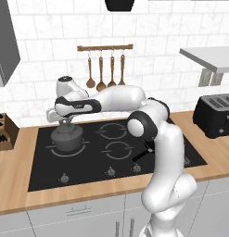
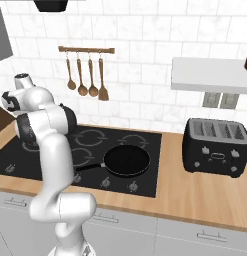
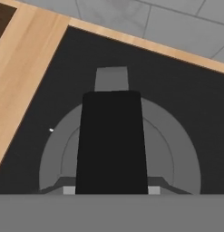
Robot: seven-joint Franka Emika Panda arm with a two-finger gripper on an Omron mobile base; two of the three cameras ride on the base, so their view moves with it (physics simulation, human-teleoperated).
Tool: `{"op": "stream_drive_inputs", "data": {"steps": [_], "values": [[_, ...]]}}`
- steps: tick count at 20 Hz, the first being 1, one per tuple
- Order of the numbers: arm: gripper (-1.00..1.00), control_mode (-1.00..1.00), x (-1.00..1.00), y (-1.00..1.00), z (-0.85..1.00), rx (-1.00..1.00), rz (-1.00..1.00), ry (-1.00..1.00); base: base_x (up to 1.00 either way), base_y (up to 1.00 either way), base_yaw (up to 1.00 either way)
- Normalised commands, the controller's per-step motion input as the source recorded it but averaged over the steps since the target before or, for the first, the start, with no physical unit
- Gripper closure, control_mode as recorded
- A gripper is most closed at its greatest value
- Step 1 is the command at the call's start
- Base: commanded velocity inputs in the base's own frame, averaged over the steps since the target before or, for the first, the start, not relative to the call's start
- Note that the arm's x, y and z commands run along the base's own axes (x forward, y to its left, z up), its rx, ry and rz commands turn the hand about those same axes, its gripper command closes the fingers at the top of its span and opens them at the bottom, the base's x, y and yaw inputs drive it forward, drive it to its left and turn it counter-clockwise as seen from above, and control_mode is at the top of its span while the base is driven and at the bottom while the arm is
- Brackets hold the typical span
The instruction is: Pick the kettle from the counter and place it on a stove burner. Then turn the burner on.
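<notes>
The tabletop, light tan wood, runs the full width of the kitchen and carries everything else; set into it is the black glass cooktop, with a row of small knobs along its near edge. At the tabletop's right end stands a black toaster; a flat black frying pan lies on the right side of the glass. The white arm reaches left across the cooktop, its hand ending directly above the kettle.

The kettle sits on the glass at the left, about midway between front and back, inside the stove burner, the wide grey ring showing around its base; in the hand view the domed lid and the dark arched handle lie straight below the camera. The gripper is right at the handle top; the fingertips are hidden there, so I cannot tell whether the jaws are closed on the handle or parted.

As I judge it, the carrying is done or nearly so: the kettle is off the wood and rests, or is just about resting, on the burner. Left to do: let go if not yet released, lift clear, then turn the knob that serves this left ring; which knob that is I cannot tell.
</notes>
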Motion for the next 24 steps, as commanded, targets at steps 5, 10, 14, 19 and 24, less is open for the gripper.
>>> {"op": "stream_drive_inputs", "data": {"steps": [5, 10, 14, 19, 24], "values": [[-1.0, -1.0, 0.0, 0.0, 0.0, 0.0, 0.0, 0.0, 0.0, 0.0, 0.0], [-1.0, -1.0, -0.06, -0.01, 0.03, 0.0, -0.01, 0.0, 0.0, 0.0, 0.0], [-1.0, -1.0, -0.16, -0.01, 0.45, 0.0, -0.04, 0.0, 0.0, 0.0, 0.0], [-1.0, -1.0, -0.29, -0.08, 0.61, 0.0, -0.08, 0.01, 0.0, 0.0, 0.0], [-1.0, -1.0, -0.77, -0.22, 0.14, 0.0, -0.11, 0.08, 0.0, 0.0, 0.0]]}}
